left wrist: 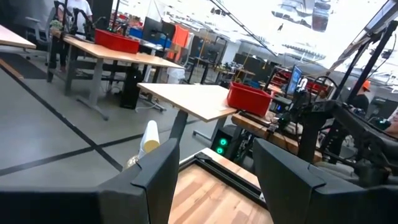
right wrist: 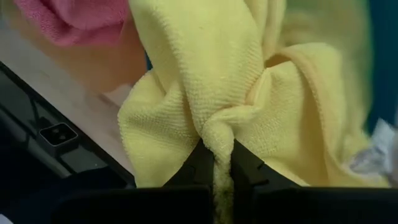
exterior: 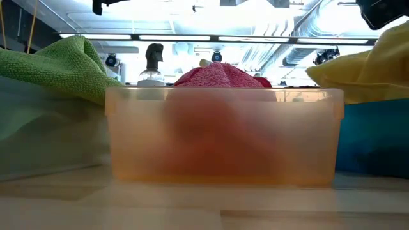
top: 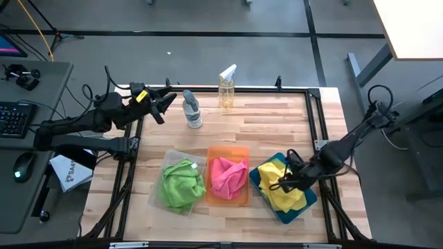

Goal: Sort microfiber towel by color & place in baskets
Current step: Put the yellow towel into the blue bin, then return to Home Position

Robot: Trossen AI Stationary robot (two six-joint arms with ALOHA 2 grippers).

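Three baskets stand in a row near the table's near edge: a clear one (top: 181,181) with a lime green towel (top: 183,182), an orange one (top: 228,174) with a pink towel (top: 228,174), a teal one (top: 299,206) with yellow towels (top: 280,188). My right gripper (top: 285,181) is low over the teal basket, shut on a yellow towel (right wrist: 205,81). My left gripper (top: 166,104) hovers open near the table's far left corner, beside a clear spray bottle (top: 192,111). In the low view the orange basket (exterior: 220,134) fills the middle. My right gripper pinches a bunched fold of the yellow towel (right wrist: 219,134) between its two fingers (right wrist: 249,171). Several gathered layers run between the fingers. The cloth spreads out beyond the fingertips and lies in the teal basket.
Two clear spray bottles stand at the far side of the table, one dark-capped (top: 192,111) and one yellowish with a white trigger (top: 227,86). A dark metal frame (top: 315,117) borders the table. Bare wood lies between bottles and baskets.
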